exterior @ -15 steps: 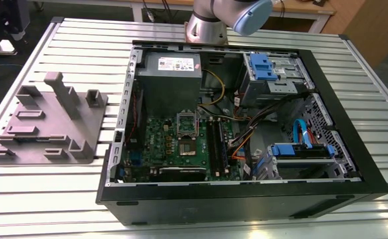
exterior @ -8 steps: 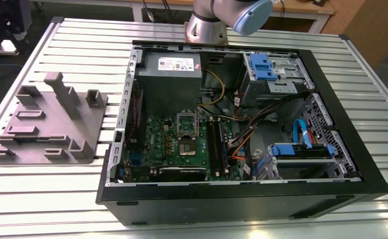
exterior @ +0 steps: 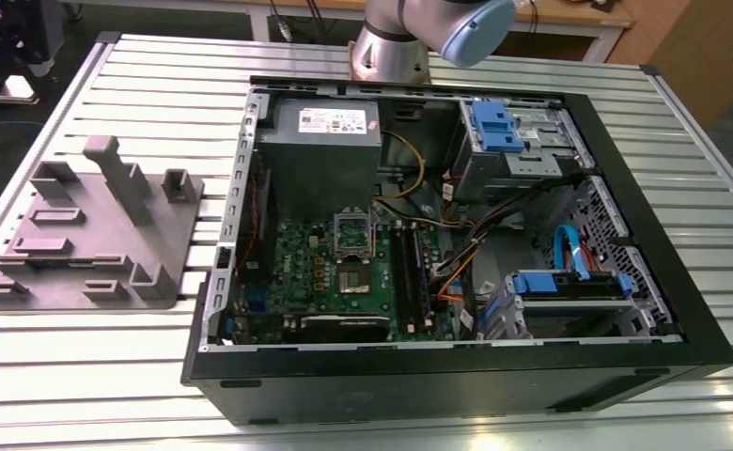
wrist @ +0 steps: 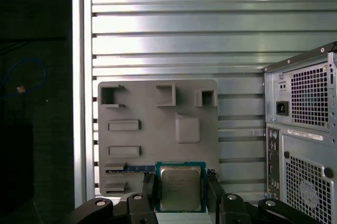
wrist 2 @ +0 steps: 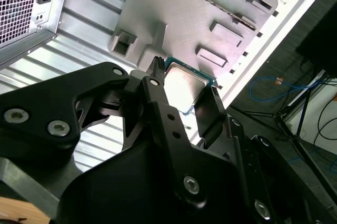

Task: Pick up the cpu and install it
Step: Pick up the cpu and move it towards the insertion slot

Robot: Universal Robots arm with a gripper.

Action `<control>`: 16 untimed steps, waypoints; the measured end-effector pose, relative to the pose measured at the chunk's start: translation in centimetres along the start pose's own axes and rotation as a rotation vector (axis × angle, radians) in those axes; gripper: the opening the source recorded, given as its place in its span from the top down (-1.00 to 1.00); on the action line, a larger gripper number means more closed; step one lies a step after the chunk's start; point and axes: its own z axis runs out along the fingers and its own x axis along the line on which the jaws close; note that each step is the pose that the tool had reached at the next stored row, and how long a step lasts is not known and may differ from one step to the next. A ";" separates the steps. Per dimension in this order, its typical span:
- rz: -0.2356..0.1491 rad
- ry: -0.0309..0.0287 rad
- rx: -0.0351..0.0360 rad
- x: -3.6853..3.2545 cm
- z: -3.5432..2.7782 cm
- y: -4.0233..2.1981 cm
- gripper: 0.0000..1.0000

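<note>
Slatted metal table carried it all. On the exterior view's left lay the grey fixture, flat on the slats; just beside it, to the exterior view's right, sat the open black case.

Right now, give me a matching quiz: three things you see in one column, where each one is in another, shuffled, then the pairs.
1 cpu
2 fixture plate
3 power supply

A inside the open case
B gripped in the end effector
C flat on the slatted table, beside the case

Pairs: 1-B, 2-C, 3-A
</note>
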 end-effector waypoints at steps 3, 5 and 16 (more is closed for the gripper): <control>0.000 0.0001 0.0001 -0.08 0.00 0.00 0.06; 0.000 0.0001 0.0000 -0.13 0.00 0.01 0.06; 0.000 0.0001 0.0001 -0.44 0.00 0.02 0.06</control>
